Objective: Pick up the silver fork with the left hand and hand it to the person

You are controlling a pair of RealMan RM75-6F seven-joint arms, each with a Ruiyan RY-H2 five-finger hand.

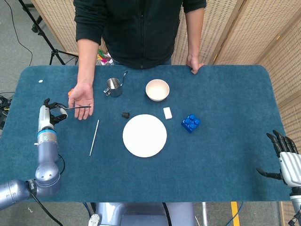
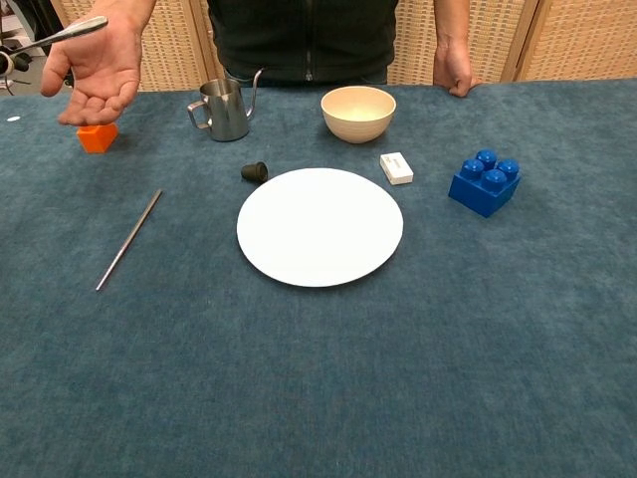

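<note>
My left hand (image 1: 51,110) grips the silver fork (image 1: 77,107) by one end at the table's left side. The fork reaches rightward over the person's open palm (image 1: 83,100). In the chest view the fork (image 2: 70,33) shows at the top left, its end over the same palm (image 2: 98,68); only the edge of my left hand (image 2: 8,62) is visible there. My right hand (image 1: 284,160) hangs open off the table's right edge, holding nothing.
A thin metal rod (image 1: 94,137) lies left of the white plate (image 1: 145,135). A steel pitcher (image 1: 113,87), cream bowl (image 1: 157,90), black cap (image 1: 125,114), white eraser (image 1: 167,112), blue brick (image 1: 190,122) and orange block (image 2: 97,137) stand on the blue table (image 1: 225,94).
</note>
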